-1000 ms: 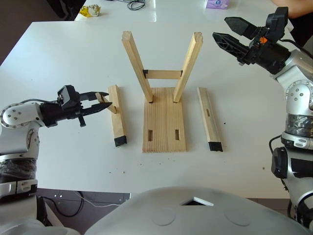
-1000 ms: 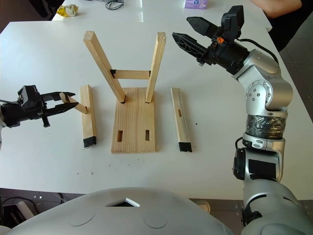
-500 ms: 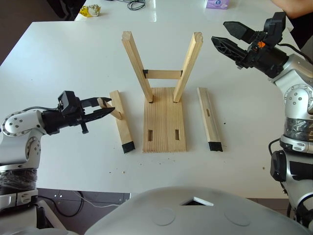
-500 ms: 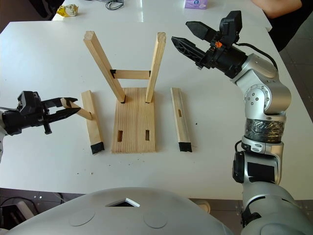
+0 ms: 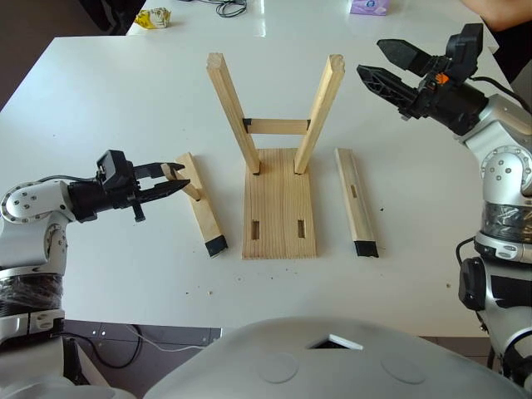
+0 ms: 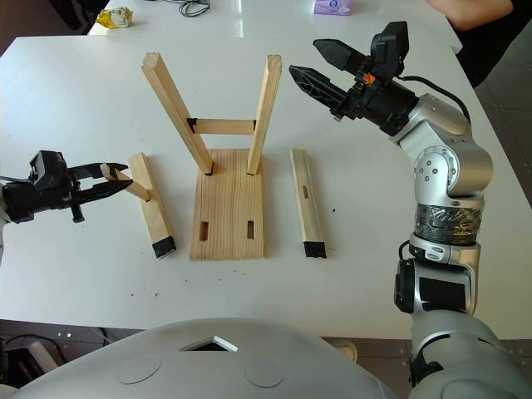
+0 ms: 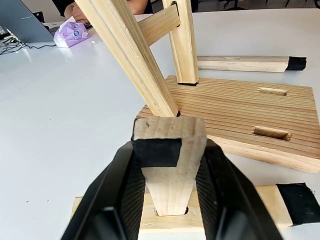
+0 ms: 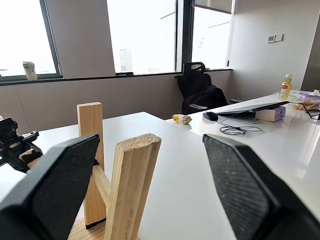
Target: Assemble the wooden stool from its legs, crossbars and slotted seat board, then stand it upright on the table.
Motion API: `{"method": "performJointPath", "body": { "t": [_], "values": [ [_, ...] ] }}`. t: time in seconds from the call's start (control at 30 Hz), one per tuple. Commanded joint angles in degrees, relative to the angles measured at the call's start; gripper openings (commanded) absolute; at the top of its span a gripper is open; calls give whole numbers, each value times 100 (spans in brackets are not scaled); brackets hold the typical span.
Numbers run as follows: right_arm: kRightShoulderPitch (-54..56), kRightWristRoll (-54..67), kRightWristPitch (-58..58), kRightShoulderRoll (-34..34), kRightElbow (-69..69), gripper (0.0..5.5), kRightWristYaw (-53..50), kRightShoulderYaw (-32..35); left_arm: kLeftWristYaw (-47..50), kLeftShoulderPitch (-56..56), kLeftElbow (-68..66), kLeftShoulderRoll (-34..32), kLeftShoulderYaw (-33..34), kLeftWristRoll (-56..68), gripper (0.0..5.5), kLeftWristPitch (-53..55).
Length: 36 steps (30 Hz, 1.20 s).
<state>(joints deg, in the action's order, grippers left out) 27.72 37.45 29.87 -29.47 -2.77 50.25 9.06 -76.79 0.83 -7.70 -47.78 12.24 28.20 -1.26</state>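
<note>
Seat board (image 5: 280, 208) lies flat mid-table (image 5: 108, 108), with two legs plugged upright into its far slots, the left upright leg (image 5: 233, 112) and the right upright leg (image 5: 320, 108), both splayed outward and tied by a crossbar (image 5: 277, 126). The two near slots (image 5: 256, 229) of the board are open. The left loose leg (image 5: 202, 208) lies on the table just beside the board's left edge, with a short crossbar (image 7: 169, 165) socketed into it. That short crossbar is clamped between the fingers of the left gripper (image 5: 179, 174), low over the table. Compared with a second ago, this leg is skewed: its black-capped end (image 5: 216, 246) has been swung in toward the board and its far end pushed outward, where before it lay parallel to the board. The right loose leg (image 5: 356, 199) lies flat on the board's right side, apart from it, unchanged. The right gripper (image 5: 369, 56) is held above the table with its jaws partly open and nothing in them, near the top of the right upright leg, and has been shifted slightly closer to it.
</note>
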Motion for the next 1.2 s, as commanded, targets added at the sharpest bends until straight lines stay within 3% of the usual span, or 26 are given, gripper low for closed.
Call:
{"method": "performJointPath", "body": {
  "t": [0.03, 0.4, 1.2],
  "values": [
    [-134, 58, 139, 30, -181, 381, -96, -17, -195, -279, -55, -90, -308, -334, 132, -45],
    [-867, 423, 474, 309, -1094, 381, -814, 145, -686, -382, 26, -545, -607, -169, 132, 384],
    [-1190, 553, 520, 631, -1384, 381, -1461, 106, -1041, 785, -700, -540, -1427, -469, 132, 333]
  ]
}}
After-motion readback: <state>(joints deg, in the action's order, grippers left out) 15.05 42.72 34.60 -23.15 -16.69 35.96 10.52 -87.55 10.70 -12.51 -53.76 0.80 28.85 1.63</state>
